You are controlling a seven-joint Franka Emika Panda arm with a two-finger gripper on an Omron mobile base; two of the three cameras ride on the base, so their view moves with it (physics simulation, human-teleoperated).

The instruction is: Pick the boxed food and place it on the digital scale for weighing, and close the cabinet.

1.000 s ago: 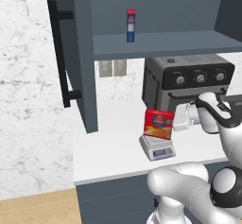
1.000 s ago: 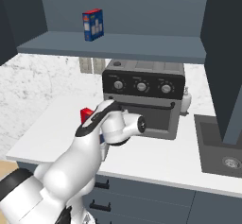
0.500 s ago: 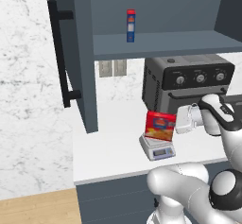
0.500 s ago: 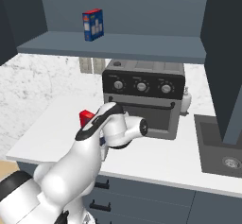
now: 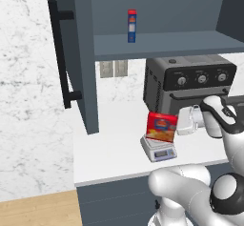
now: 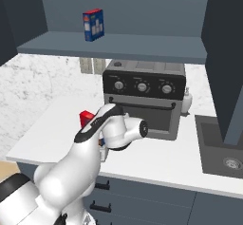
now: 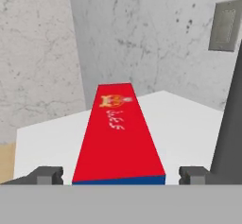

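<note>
The boxed food [image 5: 161, 126], red over orange with a blue oval logo, stands upright on the small light-grey digital scale [image 5: 158, 148] on the counter. My gripper [image 5: 180, 125] is level with the box at its right side. In the hand view the box's red top [image 7: 118, 133] runs between my fingertips [image 7: 45, 176], with a gap on each side, so the gripper [image 7: 120, 176] is open. A red corner of the box [image 6: 86, 119] peeks out behind my arm. The slate-blue cabinet stands open, with its left door [image 5: 76, 53] swung out and its right door [image 6: 225, 53] swung out too.
A slim red-white-blue box [image 5: 132, 25] stands on the cabinet shelf. A black-grey toaster oven [image 5: 190, 82] sits just behind the scale. A sink [image 6: 223, 148] is set in the counter at the right. Wall outlets [image 5: 114, 68] are behind.
My hand has sunk a little and shifted slightly right beside the box. The box stays on the scale, and the cabinet doors have not moved.
</note>
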